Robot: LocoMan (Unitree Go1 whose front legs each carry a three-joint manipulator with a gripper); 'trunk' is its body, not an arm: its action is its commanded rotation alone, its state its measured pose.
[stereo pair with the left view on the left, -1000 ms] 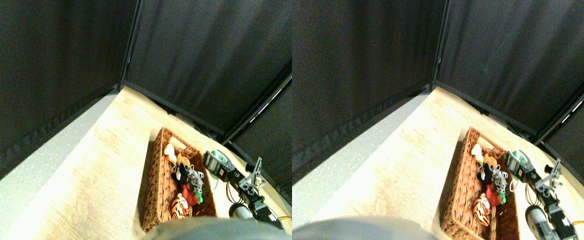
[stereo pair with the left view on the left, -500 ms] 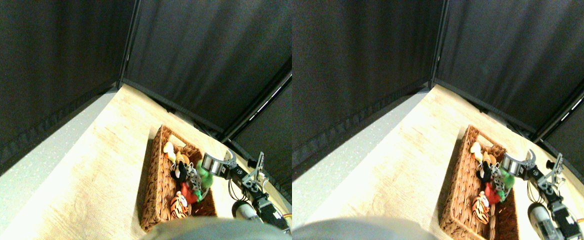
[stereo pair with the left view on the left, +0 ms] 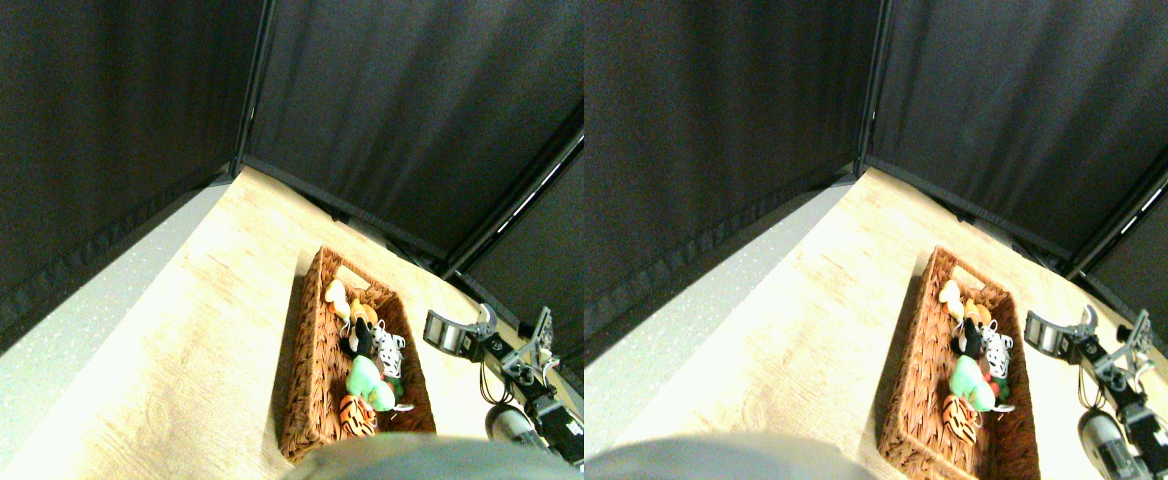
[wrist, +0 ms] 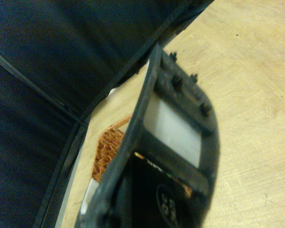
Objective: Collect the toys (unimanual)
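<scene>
Hovering with spread, empty jaws just right of the basket.
Nearest, right gripper (stereo pair with the left view on the left: pixel 454 330) off the wicker basket (stereo pair with the left view on the left: pixel 306 380); green toy (stereo pair with the left view on the left: pixel 364 378) on the tiger toy (stereo pair with the left view on the left: pixel 355 415) inside, basket's long axis running away, no loose toy visible.

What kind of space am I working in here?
Probably a curtained-off test bay: black curtains on frame poles wall in a pale wood-grain floor, bare apart from a wicker basket of toys.

Around me, black curtains (stereo pair with the left view on the left: pixel 394 110) hang on dark poles (stereo pair with the left view on the left: pixel 249 90), meeting the pale wood-grain floor (stereo pair with the left view on the left: pixel 214 330) beside a speckled grey strip (stereo pair with the left view on the left: pixel 54 350).
</scene>
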